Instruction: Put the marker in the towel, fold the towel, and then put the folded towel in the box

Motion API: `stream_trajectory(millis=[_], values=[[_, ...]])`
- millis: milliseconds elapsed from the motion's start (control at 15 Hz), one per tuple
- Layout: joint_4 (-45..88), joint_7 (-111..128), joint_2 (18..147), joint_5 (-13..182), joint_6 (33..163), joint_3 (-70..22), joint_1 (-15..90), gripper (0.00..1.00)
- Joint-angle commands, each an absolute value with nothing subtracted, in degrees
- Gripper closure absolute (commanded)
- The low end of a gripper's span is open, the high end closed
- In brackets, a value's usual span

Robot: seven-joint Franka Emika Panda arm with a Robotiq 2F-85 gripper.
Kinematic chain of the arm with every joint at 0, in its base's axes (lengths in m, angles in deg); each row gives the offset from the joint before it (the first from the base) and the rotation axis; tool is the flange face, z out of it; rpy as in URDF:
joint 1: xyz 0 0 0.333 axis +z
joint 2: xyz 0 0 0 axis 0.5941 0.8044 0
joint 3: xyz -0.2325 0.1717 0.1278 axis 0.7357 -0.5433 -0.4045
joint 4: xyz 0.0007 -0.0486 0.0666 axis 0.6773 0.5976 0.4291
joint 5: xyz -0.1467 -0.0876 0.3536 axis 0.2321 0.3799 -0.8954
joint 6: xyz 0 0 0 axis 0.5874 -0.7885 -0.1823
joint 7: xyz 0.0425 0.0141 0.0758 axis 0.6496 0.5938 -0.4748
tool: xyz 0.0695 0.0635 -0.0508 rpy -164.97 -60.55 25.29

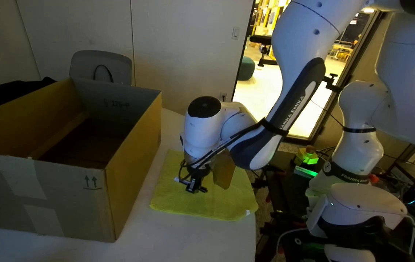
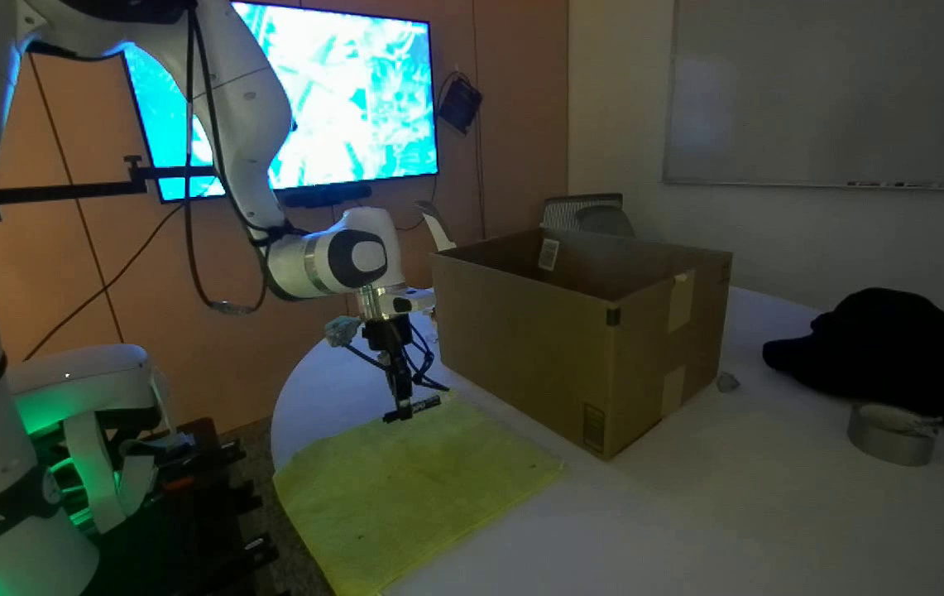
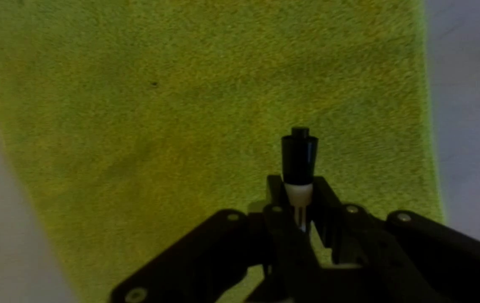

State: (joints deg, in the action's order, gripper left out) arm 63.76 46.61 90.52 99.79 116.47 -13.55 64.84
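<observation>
Clamping the marker (image 3: 299, 162) in narrowly parted jaws, the gripper (image 3: 298, 189) holds it over the spread towel (image 2: 422, 488) beside the box (image 2: 521, 331); clearance is hard to judge, and too high a release could send it rolling off.

1. By its look, an office meeting room.
2. The walls (image 2: 620, 108) carry a whiteboard (image 2: 827, 91) and a large lit screen (image 2: 364, 99).
3. A grey chair (image 1: 100, 58) stands beyond the far edge of a white, round-edged tabletop (image 1: 178, 240).
</observation>
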Motion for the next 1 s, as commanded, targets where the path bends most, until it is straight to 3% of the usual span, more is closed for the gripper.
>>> stream_trajectory(millis=[0, 933], values=[[63.88, 50.99, 90.33, 103.7, 114.8, -12.42, 62.28, 0.94], [61.24, 45.34, 98.81, 100.08, 116.0, -17.24, 52.16, 0.94]])
